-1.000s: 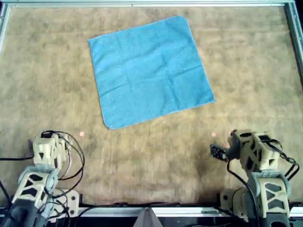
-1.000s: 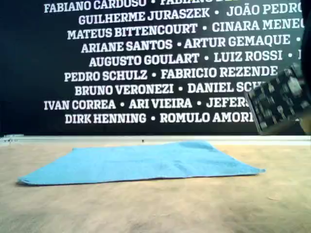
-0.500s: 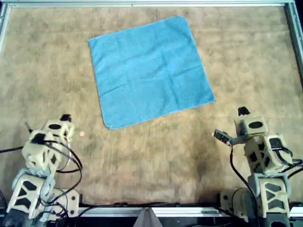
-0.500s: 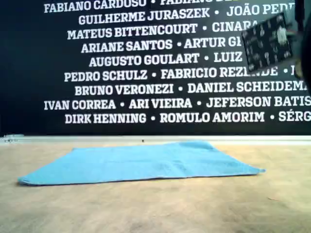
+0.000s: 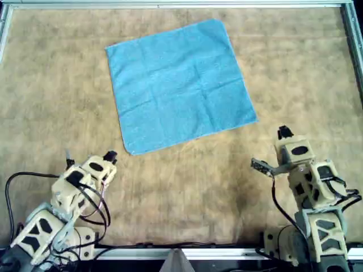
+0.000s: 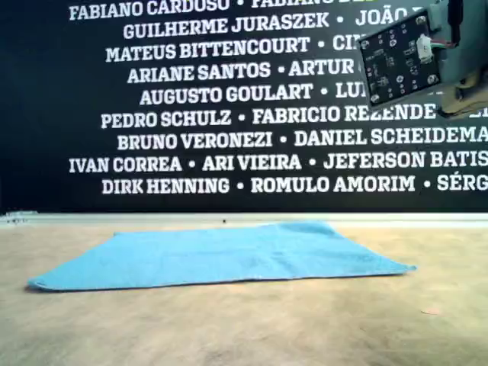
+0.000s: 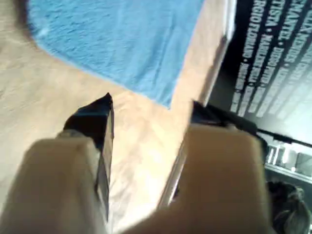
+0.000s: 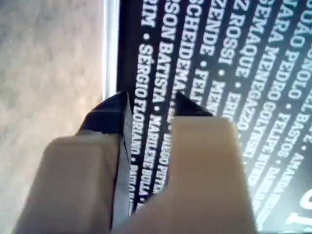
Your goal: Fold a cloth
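The light blue cloth (image 5: 180, 85) lies flat and spread open on the brown table, turned a little, toward the far side in the overhead view. It also shows in the exterior view (image 6: 221, 255) and in the first wrist view (image 7: 117, 44). My first gripper (image 5: 111, 154) is at the overhead view's lower left, open and empty, pointing at the cloth's near corner and a short way from it. My second gripper (image 5: 283, 132) is at the overhead view's lower right, narrowly open and empty, off the cloth and facing the back wall.
The table (image 5: 187, 187) is covered in brown felt, with a metal rail (image 5: 170, 4) along its far edge. A black wall printed with white names (image 6: 191, 114) stands behind. A circuit board (image 6: 400, 65) on an arm hangs at the exterior view's upper right.
The first arm has swung forward and toward the cloth's near corner. The second arm has lifted and reached slightly forward; its board has risen in the exterior view. The cloth has not moved.
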`<state>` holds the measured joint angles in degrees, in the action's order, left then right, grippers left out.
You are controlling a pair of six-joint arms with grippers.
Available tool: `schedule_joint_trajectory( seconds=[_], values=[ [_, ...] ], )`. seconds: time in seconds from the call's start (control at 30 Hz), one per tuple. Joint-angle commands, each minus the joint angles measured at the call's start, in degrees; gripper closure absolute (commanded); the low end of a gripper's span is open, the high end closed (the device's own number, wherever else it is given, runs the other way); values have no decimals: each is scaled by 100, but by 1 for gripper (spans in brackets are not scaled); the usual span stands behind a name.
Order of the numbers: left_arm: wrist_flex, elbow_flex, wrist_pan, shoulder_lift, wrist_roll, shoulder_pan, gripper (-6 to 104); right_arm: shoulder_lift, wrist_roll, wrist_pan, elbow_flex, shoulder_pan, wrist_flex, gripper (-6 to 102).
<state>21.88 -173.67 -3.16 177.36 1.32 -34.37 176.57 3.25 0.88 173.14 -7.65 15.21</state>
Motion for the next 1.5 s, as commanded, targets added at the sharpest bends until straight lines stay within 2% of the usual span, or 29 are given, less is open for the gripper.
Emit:
schedule_joint_trajectory(
  seconds=[0.0,0.1,0.3,0.4,0.47,0.57,0.63,0.8,0.97,1.13,1.47],
  values=[
    [-149,141,26,79,-9,-149,24,211,70,18,79,-35,-281,49],
    [-132,114,-26,79,-9,-149,19,211,79,-70,88,-26,-272,47],
    [-70,158,-70,62,-35,-149,18,88,97,-70,62,-62,-255,47],
    [-44,202,-70,-193,-88,-149,18,53,272,-70,-26,-62,-246,47],
    [-44,483,-70,-668,-290,-149,18,-193,360,-70,-246,-26,-237,47],
    [-44,1310,-70,-1854,-712,-141,18,-958,369,-70,-870,-35,-237,47],
    [-44,1995,-70,-2874,-861,-149,18,-1828,369,-70,-1503,-53,-237,46],
    [-44,3305,18,-5203,-861,-229,17,-4280,431,-70,-3032,44,-229,46],
    [-44,3709,-53,-6038,-879,-167,17,-5730,466,-70,-3604,44,-114,46],
    [-44,3727,-62,-6073,-879,-149,17,-5924,466,-79,-3762,-44,422,46],
    [-62,3858,-62,-6908,-888,-141,17,-6601,457,-70,-4087,44,352,46]
  ],
)
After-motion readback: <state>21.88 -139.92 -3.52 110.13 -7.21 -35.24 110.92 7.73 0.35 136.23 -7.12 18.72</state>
